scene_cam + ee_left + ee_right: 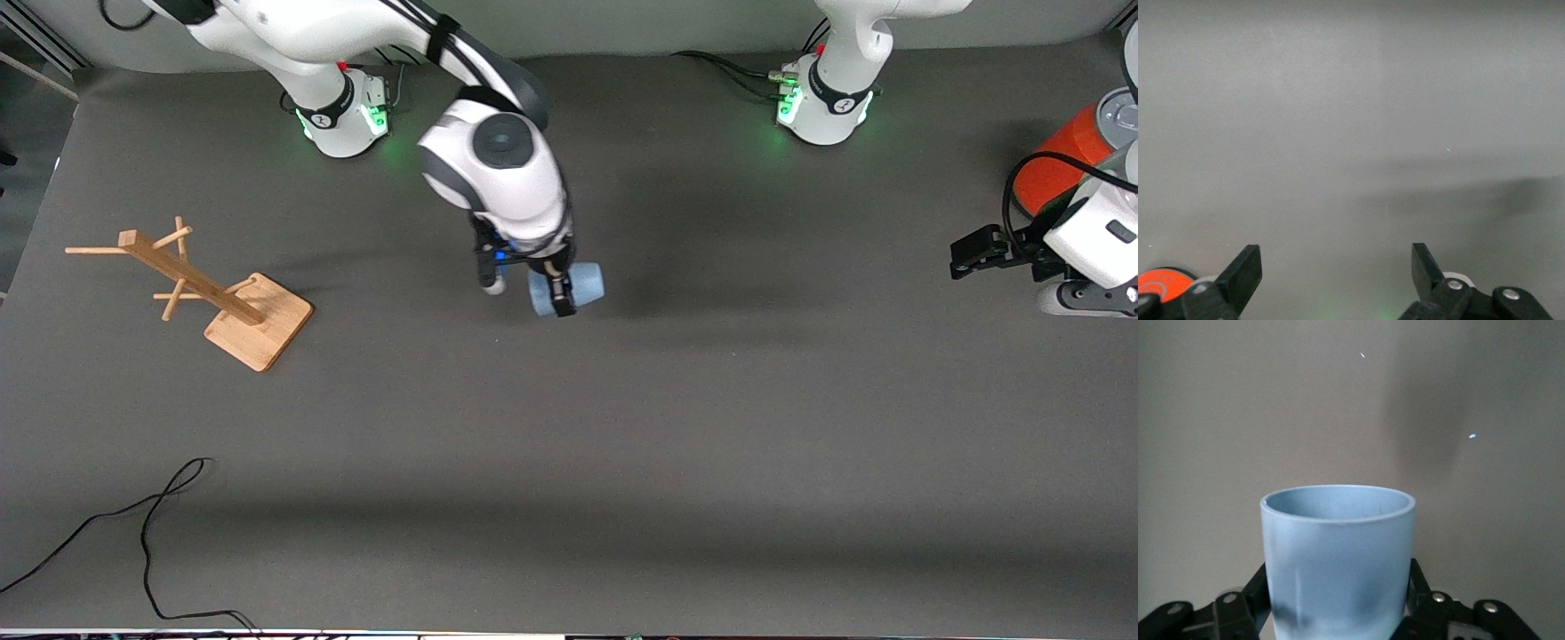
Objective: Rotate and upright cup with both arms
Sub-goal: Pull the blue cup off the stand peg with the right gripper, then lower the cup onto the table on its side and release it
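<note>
Right tool (562, 289) pinches the cup (569, 286) sideways above the bench (622, 462); left tool (976, 252), spread, waits beside the orange can (1062, 164), due to receive the cup.

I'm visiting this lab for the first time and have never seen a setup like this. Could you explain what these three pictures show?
These are two white robot arms bolted to a grey table. The big picture looks down from a high camera facing them; the two smaller ones come from cameras on each arm's wrist.

The right gripper is over the middle of the table, its jaws shut on a pale-blue cup, which it holds lying sideways. Its wrist view shows that cup close up between the jaws.

The left arm waits at its own end of the table, the left gripper open and holding nothing; its wrist view shows the spread jaws over bare table.

Also there: a wooden rack with pegs toward the right arm's end, an orange-red can beside the left arm, and a loose black cable nearest the front camera.
</note>
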